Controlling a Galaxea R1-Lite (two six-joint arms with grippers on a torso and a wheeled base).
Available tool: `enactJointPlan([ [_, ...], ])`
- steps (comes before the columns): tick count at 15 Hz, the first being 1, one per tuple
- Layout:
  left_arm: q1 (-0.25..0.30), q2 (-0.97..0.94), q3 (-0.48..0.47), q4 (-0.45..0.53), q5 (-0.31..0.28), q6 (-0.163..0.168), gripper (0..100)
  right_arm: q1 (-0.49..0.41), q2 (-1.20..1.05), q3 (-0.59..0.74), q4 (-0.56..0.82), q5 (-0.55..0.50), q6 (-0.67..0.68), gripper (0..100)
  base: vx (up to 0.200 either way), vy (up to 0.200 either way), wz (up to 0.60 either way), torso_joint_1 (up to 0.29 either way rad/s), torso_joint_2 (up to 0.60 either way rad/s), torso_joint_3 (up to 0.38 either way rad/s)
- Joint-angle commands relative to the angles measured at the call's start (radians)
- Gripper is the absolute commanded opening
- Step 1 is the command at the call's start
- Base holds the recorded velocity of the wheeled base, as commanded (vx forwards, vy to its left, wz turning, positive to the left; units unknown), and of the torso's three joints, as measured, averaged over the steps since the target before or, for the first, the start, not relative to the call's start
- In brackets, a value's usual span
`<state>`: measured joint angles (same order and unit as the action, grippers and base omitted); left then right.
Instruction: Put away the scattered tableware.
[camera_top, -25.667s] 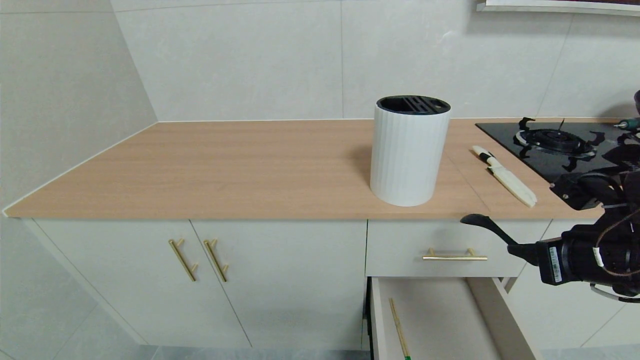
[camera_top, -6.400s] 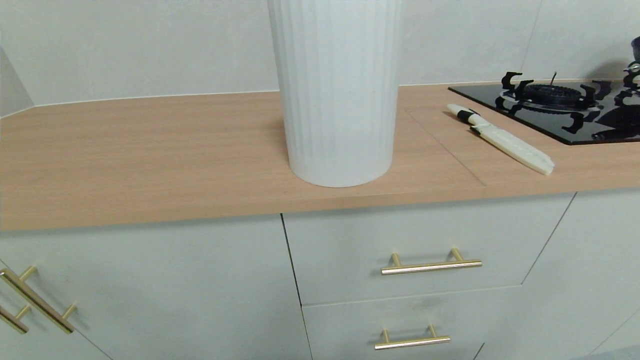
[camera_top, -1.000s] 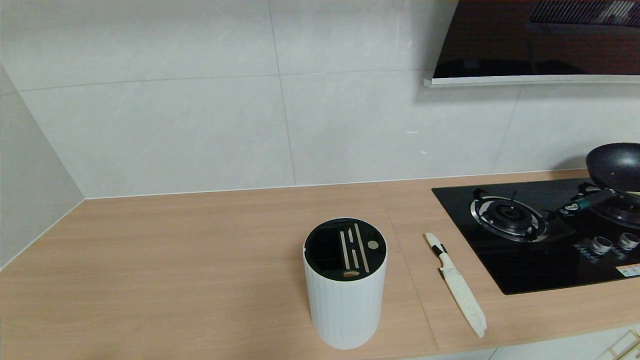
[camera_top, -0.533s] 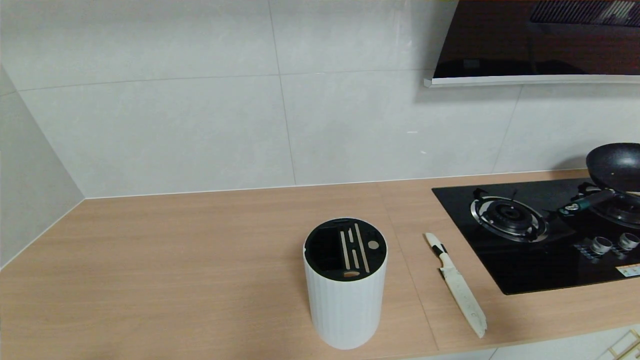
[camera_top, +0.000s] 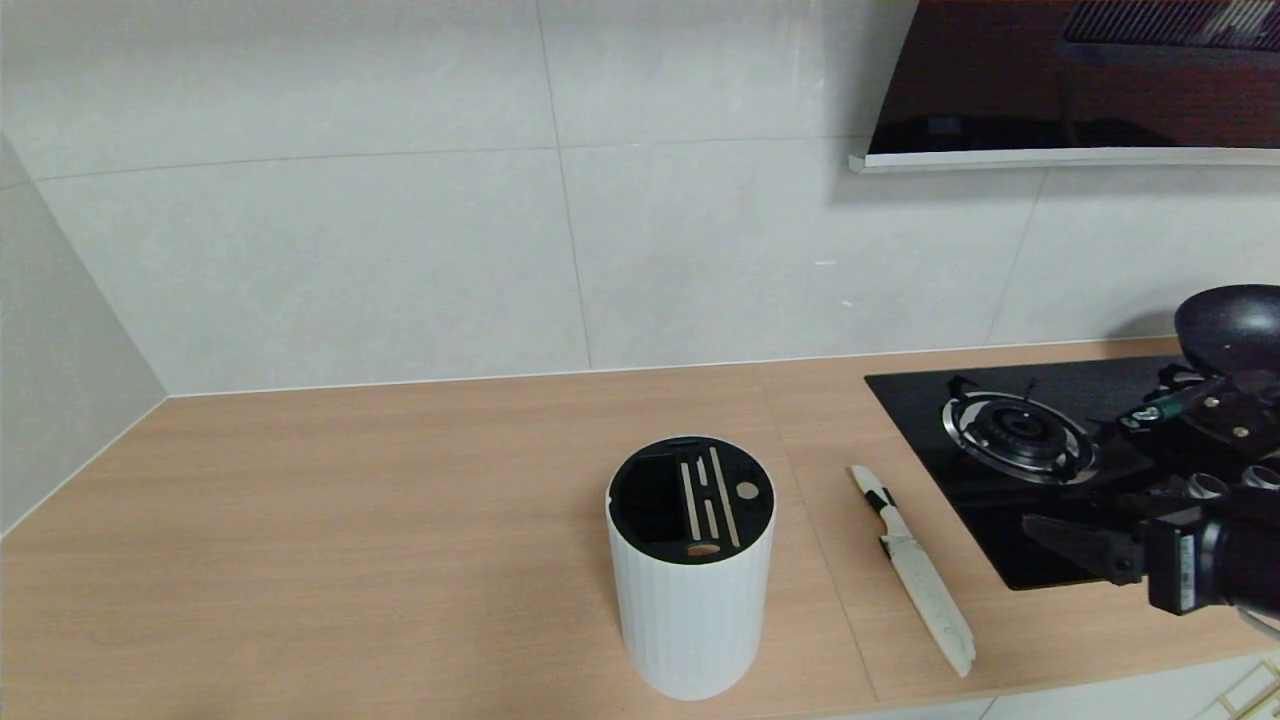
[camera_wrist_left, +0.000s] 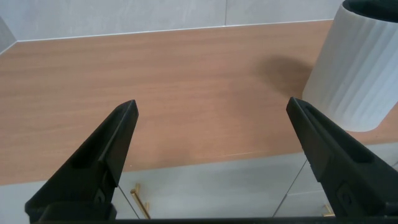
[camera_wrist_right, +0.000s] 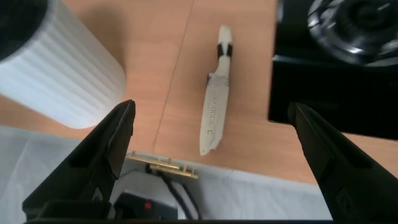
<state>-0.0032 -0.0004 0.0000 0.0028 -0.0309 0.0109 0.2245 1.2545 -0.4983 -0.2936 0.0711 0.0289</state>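
Cream-handled knife flat on the counter, lower right of centre in the head view. Handle toward the wall, blade tip toward the front edge. Just beside the white knife block but not touching it, with the black hob on the other side. Narrow slots cut in the block's dark top.

At the lower right edge of the head view, the right hand, apart from the knife, fingers spread wide and gripping nothing. Seen from its wrist, the knife farther off, in line with the gap between the fingers. Low before the counter's front edge near the block, the left hand, likewise spread and empty.

Likely step: picking up the knife to put it in a slot. To do it well:
- Come down over the handle, never the blade.
- Turn the wrist to set the fingers crosswise to the handle.
- Close squarely to avoid skidding or pivoting on the smooth wood.
- Lift clear of the block.
- Tip the blade downward before lining up with a slot.
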Motion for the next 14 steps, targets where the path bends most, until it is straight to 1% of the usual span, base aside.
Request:
enactJointPlan([
  [1, 0.0, 0.0, 0.0, 0.0, 0.0, 0.0, 100, 0.009, 0.235, -0.017, -0.088, -0.001, 0.0, 100, 0.0, 0.0, 0.0, 0.0, 0.0, 0.0],
  [5, 0.0, 0.0, 0.0, 0.0, 0.0, 0.0, 100, 0.012, 0.459, -0.011, -0.26, 0.001, 0.0, 100, 0.0, 0.0, 0.0, 0.0, 0.0, 0.0],
  [7, 0.0, 0.0, 0.0, 0.0, 0.0, 0.001, 100, 0.036, 0.551, -0.009, -0.305, -0.002, 0.002, 100, 0.0, 0.0, 0.0, 0.0, 0.0, 0.0],
  [8, 0.0, 0.0, 0.0, 0.0, 0.0, 0.001, 100, 0.046, 0.603, -0.008, -0.326, -0.019, 0.002, 100, 0.0, 0.0, 0.0, 0.0, 0.0, 0.0],
  [10, 0.0, 0.0, 0.0, 0.0, 0.0, 0.001, 100, 0.07, 0.717, -0.008, -0.395, -0.093, 0.003, 100, 0.0, 0.0, 0.0, 0.0, 0.0, 0.0],
  [11, 0.0, 0.0, 0.0, 0.0, 0.0, 0.001, 100, 0.073, 0.758, -0.003, -0.444, -0.106, 0.003, 100, 0.0, 0.0, 0.0, 0.0, 0.0, 0.0],
  [12, 0.0, 0.0, 0.0, 0.0, 0.0, 0.001, 100, 0.073, 0.758, -0.003, -0.444, -0.106, 0.003, 100, 0.0, 0.0, 0.0, 0.0, 0.0, 0.0],
  [13, 0.0, 0.0, 0.0, 0.0, 0.0, 0.001, 100, 0.072, 0.819, 0.007, -0.552, -0.111, 0.014, 100, 0.0, 0.0, 0.0, 0.0, 0.0, 0.0],
  [14, 0.0, 0.0, 0.0, 0.0, 0.0, 0.001, 100, 0.072, 0.838, 0.007, -0.587, -0.112, 0.039, 100, 0.0, 0.0, 0.0, 0.0, 0.0, 0.0],
])
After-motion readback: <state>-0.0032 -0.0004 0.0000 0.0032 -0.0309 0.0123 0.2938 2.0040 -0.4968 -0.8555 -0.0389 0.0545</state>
